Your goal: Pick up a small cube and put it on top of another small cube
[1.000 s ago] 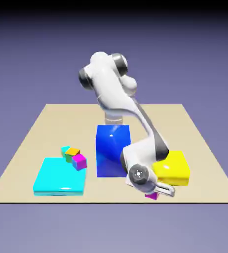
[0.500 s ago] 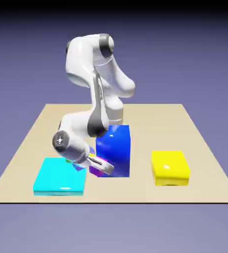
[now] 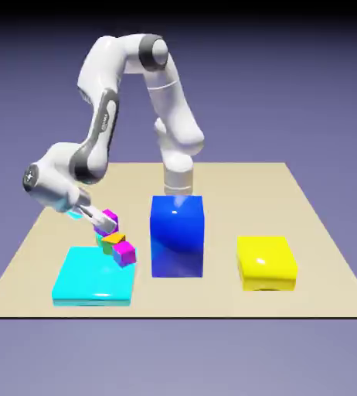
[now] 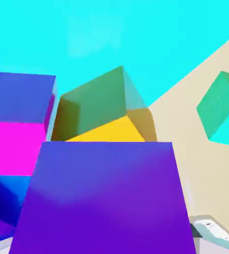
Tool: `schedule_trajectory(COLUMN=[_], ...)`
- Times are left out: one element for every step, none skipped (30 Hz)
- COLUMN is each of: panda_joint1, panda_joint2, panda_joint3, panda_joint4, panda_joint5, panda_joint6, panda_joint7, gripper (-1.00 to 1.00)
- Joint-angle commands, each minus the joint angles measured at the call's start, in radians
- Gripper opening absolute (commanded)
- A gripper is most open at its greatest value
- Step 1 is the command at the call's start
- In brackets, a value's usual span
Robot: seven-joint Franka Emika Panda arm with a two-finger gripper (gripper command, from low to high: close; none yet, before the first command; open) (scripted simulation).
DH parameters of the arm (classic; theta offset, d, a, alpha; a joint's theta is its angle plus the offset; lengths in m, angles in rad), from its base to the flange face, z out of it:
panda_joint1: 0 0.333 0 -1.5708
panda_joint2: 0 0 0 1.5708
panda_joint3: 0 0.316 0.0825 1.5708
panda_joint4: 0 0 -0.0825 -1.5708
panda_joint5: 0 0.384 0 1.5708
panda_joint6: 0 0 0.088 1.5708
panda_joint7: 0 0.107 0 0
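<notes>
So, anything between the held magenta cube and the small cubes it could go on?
Nothing visible between the held cube and the orange-topped cube. Towards the other magenta cube, the exterior view shows the orange-topped one in between, probably only an issue if we travel low.

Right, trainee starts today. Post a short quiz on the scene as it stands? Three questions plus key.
1. Multiple choice: which block stands tallest in the exterior view?
a) the yellow block
b) the blue block
c) the big cyan block
2. True or false: the pincer is empty.
3. Fill in: in the exterior view, the small cube right next to the free magenta cube has an ____ top.

Key: 1 b; 2 false, it holds a magenta cube; 3 orange.
</notes>
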Motion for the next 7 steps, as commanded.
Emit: schedule_trajectory(panda_joint1=[-0.035, -0.071, -0.106, -0.141, -0.177, -0.212, -0.247], panda_joint2=[0.011, 0.022, 0.033, 0.044, 0.054, 0.065, 0.076], panda_joint3=[0.036, 0.073, 0.109, 0.145, 0.181, 0.217, 0.254], panda_joint4=[-0.008, -0.017, -0.025, -0.033, -0.041, -0.050, -0.058], panda_joint5=[-0.015, -0.028, -0.041, -0.054, -0.066, -0.079, -0.092], panda_joint6=[0.009, 0.019, 0.029, 0.038, 0.048, 0.057, 0.067], panda_joint7=[0.012, 0.023, 0.035, 0.046, 0.058, 0.069, 0.081], gripper=[-1.00, -1.00, -1.00, -1.00, -1.00, -1.00, -1.00])
